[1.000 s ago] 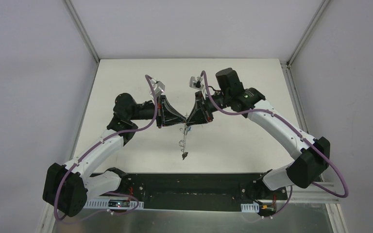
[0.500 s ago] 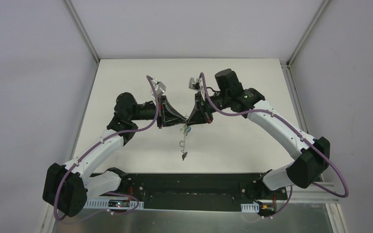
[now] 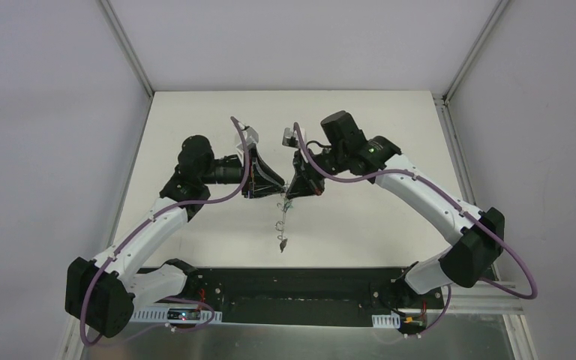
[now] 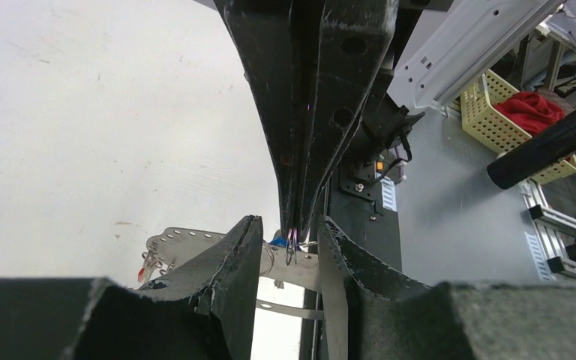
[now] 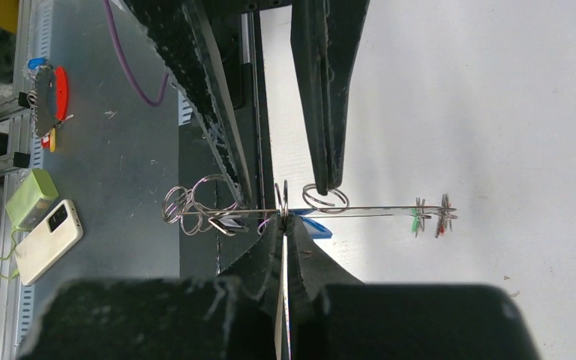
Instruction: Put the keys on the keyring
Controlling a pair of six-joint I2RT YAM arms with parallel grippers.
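I am pinching the keyring (image 5: 375, 210) in the right gripper (image 5: 283, 225), clenched on its thin wire, and the ring is hanging edge-on above the table (image 3: 390, 135) between the 2 arms. The left gripper (image 4: 289, 229) is straddling the wire with jaws apart, grasping nothing. The blue-tagged key (image 5: 313, 226) is sitting just beside my right fingertips, and the green and red keys (image 5: 431, 217) are dangling further along. I am worrying that 1 narrow pinch is letting the ring swivel, or that a left finger is going to snag a loop and tug it free
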